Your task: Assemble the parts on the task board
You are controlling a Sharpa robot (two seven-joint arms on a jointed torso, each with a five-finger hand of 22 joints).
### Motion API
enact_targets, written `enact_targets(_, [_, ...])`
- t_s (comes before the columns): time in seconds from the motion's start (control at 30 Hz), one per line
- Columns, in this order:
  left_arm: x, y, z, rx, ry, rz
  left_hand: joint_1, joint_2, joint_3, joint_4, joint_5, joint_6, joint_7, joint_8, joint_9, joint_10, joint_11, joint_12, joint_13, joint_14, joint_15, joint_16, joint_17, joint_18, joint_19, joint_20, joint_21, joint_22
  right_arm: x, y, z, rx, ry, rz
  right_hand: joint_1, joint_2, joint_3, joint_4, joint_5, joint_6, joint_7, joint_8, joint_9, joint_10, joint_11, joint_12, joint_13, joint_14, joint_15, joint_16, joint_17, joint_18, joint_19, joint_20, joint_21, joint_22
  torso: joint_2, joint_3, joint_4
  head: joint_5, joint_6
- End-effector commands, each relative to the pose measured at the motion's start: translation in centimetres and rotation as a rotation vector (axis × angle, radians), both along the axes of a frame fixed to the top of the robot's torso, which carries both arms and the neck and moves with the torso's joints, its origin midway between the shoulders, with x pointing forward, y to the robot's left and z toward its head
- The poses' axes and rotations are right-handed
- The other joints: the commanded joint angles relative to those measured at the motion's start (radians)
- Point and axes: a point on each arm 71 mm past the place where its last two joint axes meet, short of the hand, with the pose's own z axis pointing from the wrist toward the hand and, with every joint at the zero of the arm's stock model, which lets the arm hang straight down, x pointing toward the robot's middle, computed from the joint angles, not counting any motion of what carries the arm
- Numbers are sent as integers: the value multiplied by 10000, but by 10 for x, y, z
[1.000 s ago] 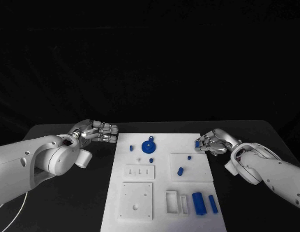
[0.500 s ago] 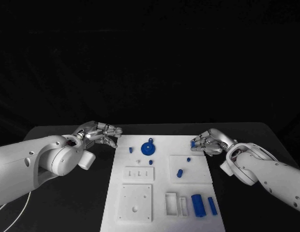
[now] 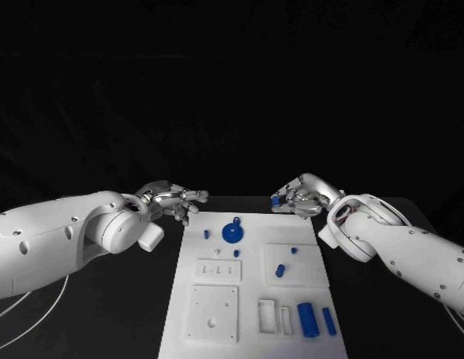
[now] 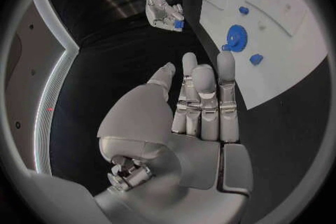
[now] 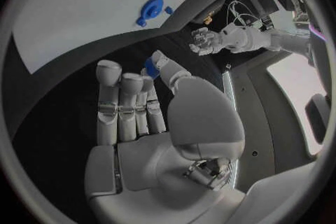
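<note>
The white task board (image 3: pixel 216 299) lies mid-table. On it are a blue gear (image 3: pixel 232 230), small blue pegs (image 3: pixel 280 269) and two blue cylinders (image 3: pixel 305 319). My right hand (image 3: pixel 300 199) hovers over the board's far right corner and pinches a small blue part (image 3: pixel 276 200) between thumb and a finger; the right wrist view shows that part (image 5: pixel 149 64) at the fingertips. My left hand (image 3: pixel 175 203) hangs by the board's far left corner with its fingers spread and nothing in it. In the left wrist view the left hand's fingers (image 4: pixel 203 101) are straight, beyond them the gear (image 4: pixel 236 38).
White raised blocks and slots sit on the near half of the board (image 3: pixel 212 313). Black table (image 3: pixel 114 314) runs along both sides of the board. A white cable (image 3: pixel 16 318) lies at the near left.
My right hand has carried the small blue part away from me and inward, to the board's far right corner. My left hand has shifted toward the board and spread its fingers.
</note>
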Motion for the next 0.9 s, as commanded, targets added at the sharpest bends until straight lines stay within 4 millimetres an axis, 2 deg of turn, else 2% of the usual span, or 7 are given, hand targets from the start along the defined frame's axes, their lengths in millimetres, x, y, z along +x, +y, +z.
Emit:
enact_targets(0.03, [1, -7, -3, 770, 506, -120, -318, -232, 177, 162, 34, -85, -52, 315, 812, -32, -72, 828, 567, -180, -36, 650, 164, 49, -305, -12, 483, 443, 1, 17, -1, -738, 294, 244, -23, -80, 41, 18, -1, 42, 37, 34, 8, 91, 1, 23, 22, 80, 16, 9, 8, -9, 45, -15, 74, 630, -119, -65, -19, 52, -9])
enact_targets(0.13, [1, -15, -4, 886, 517, -106, -290, -429, 239, 77, 667, -85, -210, 836, 1660, -34, -183, 1399, 899, -103, -119, 1130, 274, 75, -304, -67, 712, 636, 2, 34, -1, -916, 426, 521, -65, -61, 45, 72, -42, -21, 46, 28, 2, 35, 12, -14, -5, 67, 25, -9, -3, -8, 34, -9, 40, 622, -155, -94, -10, 26, -26])
enact_targets(0.23, [2, -22, -5, 1010, 612, -231, -385, -475, 371, 140, 690, -603, -301, 1541, 3259, -351, -227, 1904, 1143, -246, -116, 1393, 183, 83, -443, -81, 850, 820, 2, 49, -1, -1094, 496, 757, -44, -54, 97, 90, -105, -48, 55, 33, 7, 14, 19, 3, 8, 65, 27, -9, -1, -9, 30, -6, 60, 627, -170, -107, -16, 52, -15])
enact_targets(0.33, [2, -28, -6, 1120, 733, -328, -514, -677, 503, 498, 470, -731, -301, 1532, 3965, -448, -186, 2057, 1110, -271, -105, 1472, -15, 102, -485, -53, 873, 899, 2, 61, -2, -1255, 539, 926, -46, -63, 114, 95, -95, -49, 56, 34, 7, 12, 18, 12, 12, 58, 29, -19, -6, -9, 34, -4, 82, 633, -172, -108, -29, 51, -40])
enact_targets(0.5, [1, -36, -7, 1302, 823, -461, -542, -877, 532, 773, 41, -712, -259, 1396, 4341, -487, -174, 2132, 1044, -322, -90, 1534, -176, 106, -516, -37, 861, 952, 0, 78, -4, -1575, 530, 1211, -33, -91, 195, 80, -11, -64, 67, 33, 7, -4, 21, 15, 5, 68, 27, 0, 12, -13, 51, -6, 205, 657, -154, -84, -21, 45, -21])
enact_targets(0.67, [0, -42, -7, 1526, 706, -590, -484, -1062, 529, 874, -7, -809, -216, 1238, 4619, -525, -154, 2222, 979, -355, -71, 1631, -303, 116, -527, -19, 841, 1007, -1, 89, -7, -1850, 468, 1364, -41, -115, 244, 70, 73, -73, 72, 33, 8, -13, 22, 19, -2, 68, 27, 2, 16, -17, 59, -7, 289, 673, -147, -74, -32, 41, -30])
enact_targets(0.9, [-2, -51, -8, 2170, 557, -999, -588, -1205, 533, 1055, -978, -861, -149, 1019, 4500, -544, -110, 2222, 879, -371, -34, 1604, -400, 141, -537, 20, 809, 1027, -3, 95, -8, -1988, 425, 1430, -61, -126, 275, 72, 89, -67, 70, 34, 9, -6, 21, 35, 4, 85, 23, 24, 32, -22, 76, -10, 392, 691, -151, -71, -9, 42, -48])
